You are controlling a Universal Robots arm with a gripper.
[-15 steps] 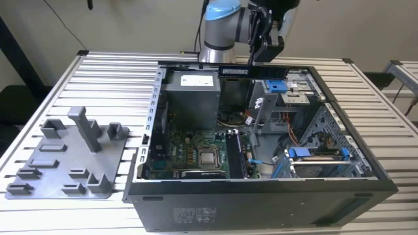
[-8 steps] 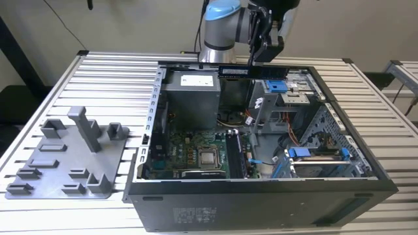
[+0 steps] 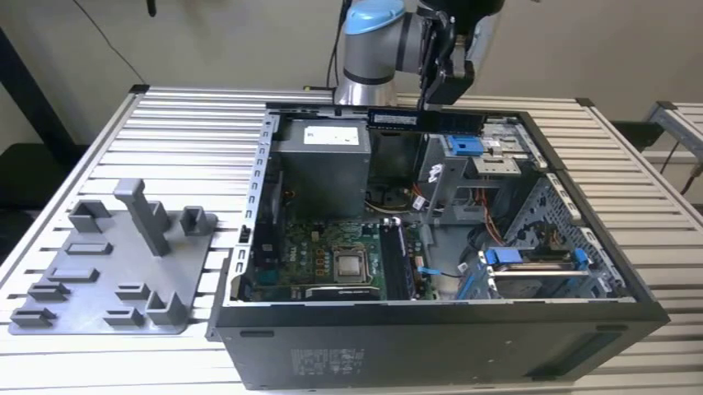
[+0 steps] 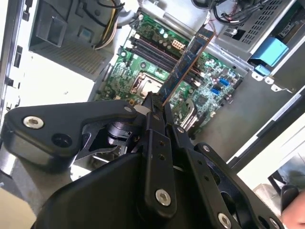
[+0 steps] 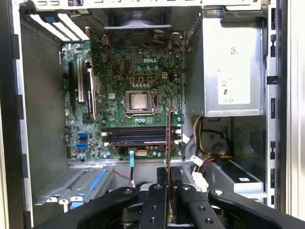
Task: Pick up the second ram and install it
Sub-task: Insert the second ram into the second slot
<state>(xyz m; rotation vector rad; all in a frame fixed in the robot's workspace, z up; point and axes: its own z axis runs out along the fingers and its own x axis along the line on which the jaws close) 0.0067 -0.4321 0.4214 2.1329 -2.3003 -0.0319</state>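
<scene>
One ram hangs pinched in the claw, above the open case, which holds a power supply and motherboard. In the first wrist view it stands crosswise to the slots; seating it well would likely need it turned parallel, notch matched, pressed evenly

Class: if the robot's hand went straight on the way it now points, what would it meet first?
Most likely the motherboard, near its memory slots: the hand, shut on the second ram, points into the open case there. Depth is unclear, so the exact spot is uncertain.
</scene>
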